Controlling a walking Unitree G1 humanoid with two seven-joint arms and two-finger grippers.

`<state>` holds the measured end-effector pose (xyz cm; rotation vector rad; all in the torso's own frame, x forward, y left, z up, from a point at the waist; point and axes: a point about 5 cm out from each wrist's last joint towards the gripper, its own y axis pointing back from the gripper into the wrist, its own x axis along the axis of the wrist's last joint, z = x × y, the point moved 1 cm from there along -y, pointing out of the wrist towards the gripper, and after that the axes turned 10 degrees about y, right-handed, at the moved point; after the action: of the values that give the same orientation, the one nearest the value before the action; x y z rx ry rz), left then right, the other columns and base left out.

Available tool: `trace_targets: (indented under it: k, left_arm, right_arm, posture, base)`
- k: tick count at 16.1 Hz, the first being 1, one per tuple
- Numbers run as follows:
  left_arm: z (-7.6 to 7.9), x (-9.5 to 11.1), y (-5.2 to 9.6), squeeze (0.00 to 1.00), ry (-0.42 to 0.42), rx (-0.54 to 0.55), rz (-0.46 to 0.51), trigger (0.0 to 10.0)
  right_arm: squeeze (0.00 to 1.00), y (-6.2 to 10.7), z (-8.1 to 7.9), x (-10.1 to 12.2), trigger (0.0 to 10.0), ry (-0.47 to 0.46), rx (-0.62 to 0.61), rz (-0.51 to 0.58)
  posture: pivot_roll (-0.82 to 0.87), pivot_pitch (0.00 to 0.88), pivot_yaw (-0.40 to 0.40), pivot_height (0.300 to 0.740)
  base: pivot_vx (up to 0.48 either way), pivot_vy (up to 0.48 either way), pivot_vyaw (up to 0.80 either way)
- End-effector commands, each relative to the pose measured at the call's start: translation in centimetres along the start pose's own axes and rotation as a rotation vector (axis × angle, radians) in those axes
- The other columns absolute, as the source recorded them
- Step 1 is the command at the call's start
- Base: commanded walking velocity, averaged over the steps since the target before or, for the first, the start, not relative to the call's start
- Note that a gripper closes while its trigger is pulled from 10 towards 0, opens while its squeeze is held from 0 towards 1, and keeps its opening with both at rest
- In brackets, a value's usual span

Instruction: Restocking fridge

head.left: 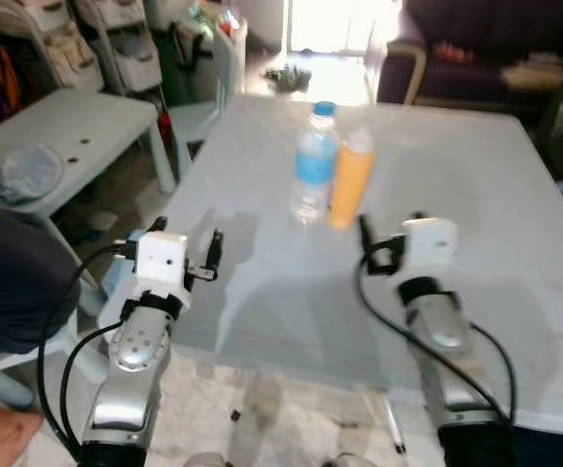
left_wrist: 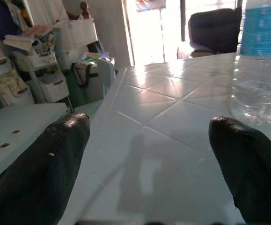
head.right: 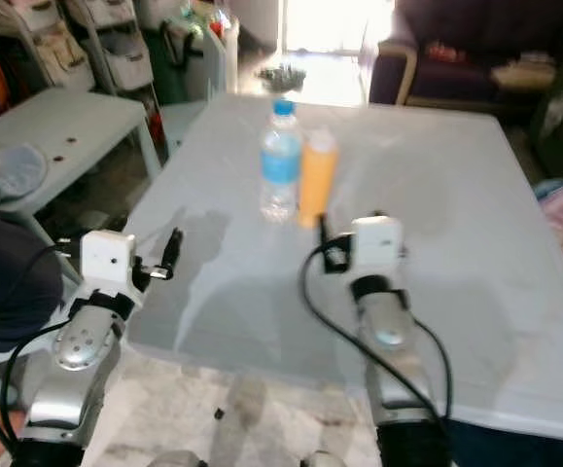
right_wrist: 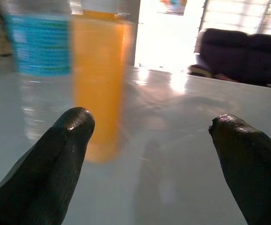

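Standing side by side at centre frame, water bottle (head.left: 314, 165) and orange juice bottle (head.left: 350, 179) face the spread-fingered right gripper (right_wrist: 149, 154), seemingly lined up for grasping, while the left gripper (left_wrist: 149, 164) hovers lower left, likewise spread.

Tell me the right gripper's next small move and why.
Probably ease the right gripper forward and toward the robot's left, centring it on the orange juice bottle. Its fingers are open and empty, and the bottle stands upright just ahead, beside the clear water bottle with blue label on the pale tiled table.

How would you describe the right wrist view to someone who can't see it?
Two open black fingers frame an orange bottle standing beside a blue-labelled water bottle on a pale table, with a dark sofa behind.
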<state>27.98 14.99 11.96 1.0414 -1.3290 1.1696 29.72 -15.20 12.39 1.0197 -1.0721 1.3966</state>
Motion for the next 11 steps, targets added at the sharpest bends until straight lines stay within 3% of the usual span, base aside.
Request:
trace_targets:
  k: [1, 6, 11]
  left_arm:
    - [-0.6, 0.3, 0.3, 0.00, -0.018, 0.015, 0.003, 10.0]
    - [-1.3, -0.9, 2.1, 0.00, -0.007, 0.065, -0.057, 10.0]
    - [-1.1, -1.0, 2.0, 0.00, -0.005, 0.056, -0.067, 10.0]
  right_arm:
    - [0.00, -0.2, -0.2, 0.7, 10.0, 0.005, -0.003, 0.028]
    - [0.00, 0.0, -0.1, 0.3, 10.0, 0.037, -0.050, -0.012]
    - [0.00, 0.4, -0.1, -0.1, 10.0, 0.035, -0.064, -0.032]
  posture:
    - [0.04, 0.035, -0.013, 0.740]
    - [0.04, 0.053, -0.007, 0.740]
    - [0.03, 0.047, 0.002, 0.740]
  base:
    - [0.000, 0.000, 0.00]
    - [0.000, 0.000, 0.00]
    - [0.000, 0.000, 0.00]
